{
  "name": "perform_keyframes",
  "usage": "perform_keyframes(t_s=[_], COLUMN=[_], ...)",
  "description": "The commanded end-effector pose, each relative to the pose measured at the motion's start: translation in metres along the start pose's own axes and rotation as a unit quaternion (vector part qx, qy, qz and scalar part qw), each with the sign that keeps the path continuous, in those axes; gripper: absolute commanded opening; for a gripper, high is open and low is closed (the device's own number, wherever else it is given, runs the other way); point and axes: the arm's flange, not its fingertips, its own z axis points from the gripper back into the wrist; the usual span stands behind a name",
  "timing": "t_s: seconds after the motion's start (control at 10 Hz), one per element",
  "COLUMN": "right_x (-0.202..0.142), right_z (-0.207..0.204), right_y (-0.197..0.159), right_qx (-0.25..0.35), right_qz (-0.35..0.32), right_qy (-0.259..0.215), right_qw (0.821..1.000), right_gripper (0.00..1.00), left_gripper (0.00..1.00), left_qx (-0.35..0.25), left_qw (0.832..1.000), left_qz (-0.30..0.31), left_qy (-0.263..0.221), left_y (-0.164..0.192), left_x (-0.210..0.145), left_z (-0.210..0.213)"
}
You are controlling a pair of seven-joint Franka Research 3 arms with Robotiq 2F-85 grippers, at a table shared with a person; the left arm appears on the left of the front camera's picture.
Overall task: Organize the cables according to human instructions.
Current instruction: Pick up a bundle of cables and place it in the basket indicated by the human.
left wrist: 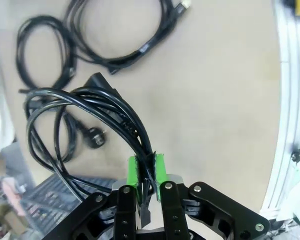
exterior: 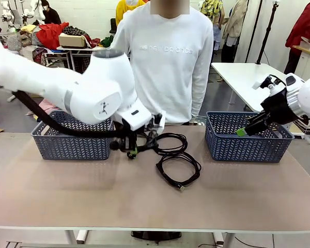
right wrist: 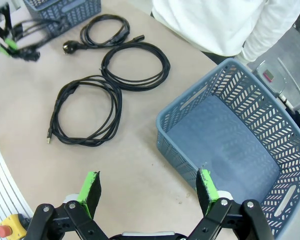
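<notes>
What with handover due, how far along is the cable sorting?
Done: nothing visibly; the right basket is empty, and the left basket hides its inside. In hand: the left end effector is shut on one cable near the left basket. Left: three cables lie on the table; the right end effector hangs open by the right basket.

The left arm (exterior: 93, 93) stretched in from the left side of the desk (exterior: 93, 196) to its middle, wrist bent down. The left gripper (exterior: 133, 152) was moving well above the desk's far half, jaws pinched tight on a black cable (left wrist: 135, 130). The right arm (exterior: 305, 98) hung above the desk's right end, with the right gripper (exterior: 243, 130) angled downward, jaws spread wide and holding nothing.
</notes>
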Motion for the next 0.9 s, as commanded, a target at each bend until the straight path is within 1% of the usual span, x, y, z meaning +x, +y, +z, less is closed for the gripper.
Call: perform_keyframes(t_s=[0.0,0.2,0.6,0.8], right_x=[0.0,0.0,0.0,0.0], right_z=[-0.001,-0.001,-0.001,-0.001], right_y=[-0.002,-0.002,-0.002,-0.002], right_qx=[0.002,0.002,0.002,0.002], right_qz=[-0.002,-0.002,-0.002,-0.002], right_qy=[-0.004,-0.004,-0.004,-0.004], right_qw=[1.0,1.0,1.0,1.0], right_gripper=[1.0,1.0,1.0,1.0], left_gripper=[0.0,0.0,0.0,0.0], left_qx=[0.033,0.048,0.06,0.057], left_qw=[0.999,0.998,0.994,0.992], left_qz=[-0.006,0.005,0.079,0.099], left_qy=[0.031,0.041,0.05,0.054], left_y=[0.019,0.05,0.091,0.103], left_x=[-0.004,-0.026,-0.09,-0.11], left_z=[0.031,0.058,0.076,0.076])
